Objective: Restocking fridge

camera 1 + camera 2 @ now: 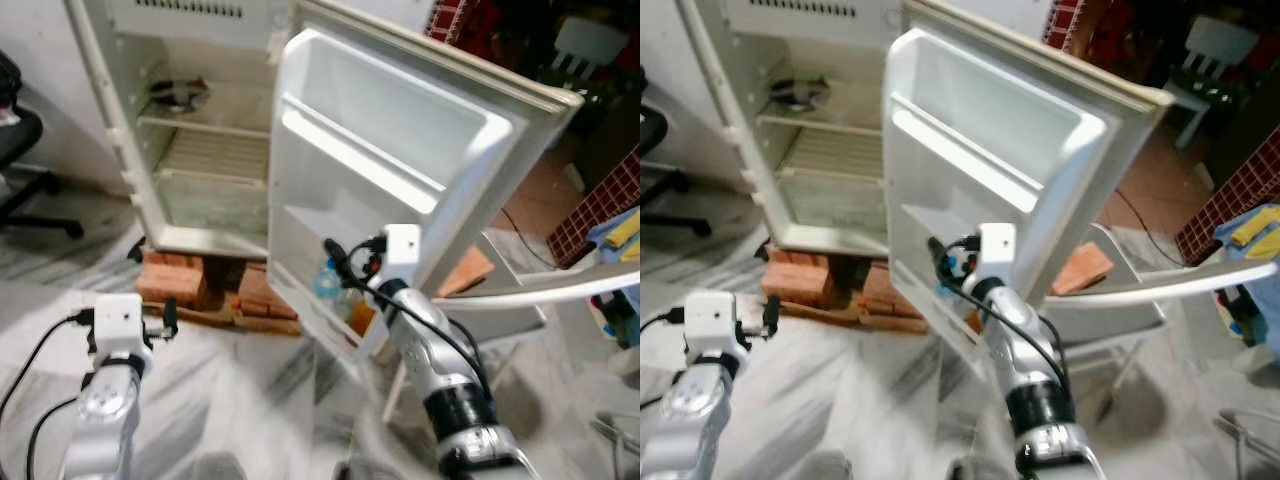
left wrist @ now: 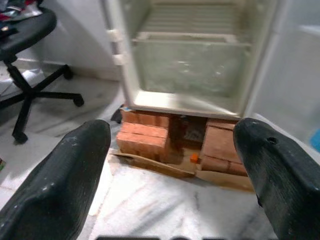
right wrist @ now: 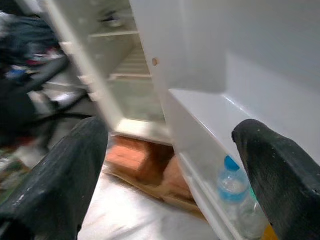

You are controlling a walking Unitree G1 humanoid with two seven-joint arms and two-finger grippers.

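The white fridge (image 1: 200,150) stands open on bricks (image 1: 175,278), its wire shelves bare except for a metal dish (image 1: 178,95) on the top one. The door (image 1: 400,130) swings toward me. Its lowest door shelf holds a clear water bottle (image 3: 231,182) with a blue cap and something orange (image 1: 362,318) beside it. My right gripper (image 1: 340,262) is open just in front of that shelf, close to the bottle, with nothing between its fingers. My left gripper (image 2: 172,135) is open and empty, low on the left, facing the fridge's base.
A black office chair (image 1: 25,150) stands at the far left. A white plastic chair (image 1: 520,290) sits behind the door on the right, with blue and yellow cloth (image 1: 620,235) beyond. Marble floor (image 1: 250,370) lies between me and the fridge.
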